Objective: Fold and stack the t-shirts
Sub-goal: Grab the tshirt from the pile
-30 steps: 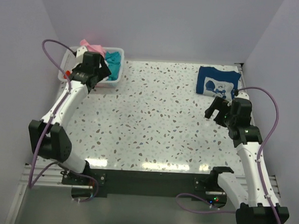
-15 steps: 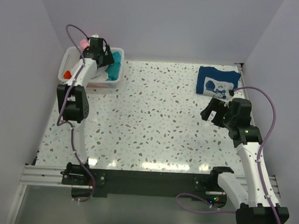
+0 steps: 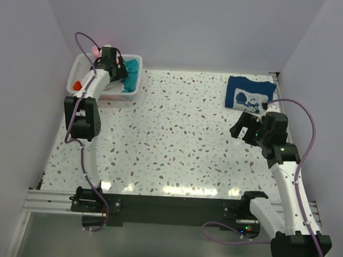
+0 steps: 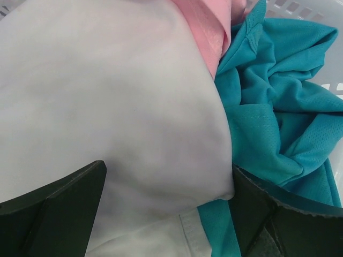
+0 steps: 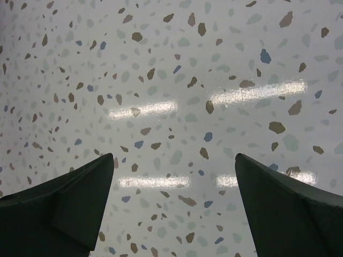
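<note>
Walled in pale lilac on three sides; floored with a glossy white terrazzo-speckled surface (image 3: 177, 134), streaked with strip-light reflections near the front edge.

Found at the far left corner: a white slotted plastic basket (image 3: 120, 96) holding a heap of crumpled t-shirts. Identified within it:
- a plain white cloth t-shirt (image 4: 107, 107);
- a pink t-shirt (image 4: 206, 21), lying just behind the white one and touching it;
- a teal mesh-knit t-shirt (image 4: 278, 107), bunched to the right against the basket wall.

Spotted a scrap of orange cloth (image 3: 76, 85) at the basket's left end; cannot tell its shape.

Located the left pincer (image 4: 167, 176) lowered into the basket, directly over the white t-shirt. Recorded as released, with both dark fingers (image 4: 59, 203) spread wide, straddling a rounded bulge of white cloth, and teal cloth just beside the finger on the right of the wrist view. Clamped on nothing.

Found at the far right: a navy blue t-shirt with a white cartoon print (image 3: 248, 95), folded flat into a rough rectangle, lying on the surface well apart from the basket.

Located the right pincer (image 3: 244, 127) just in front of the navy t-shirt, held over the speckled surface. Recorded as released, fingers wide apart, grasping nothing, with only speckled surface visible between them in the wrist view.
</note>
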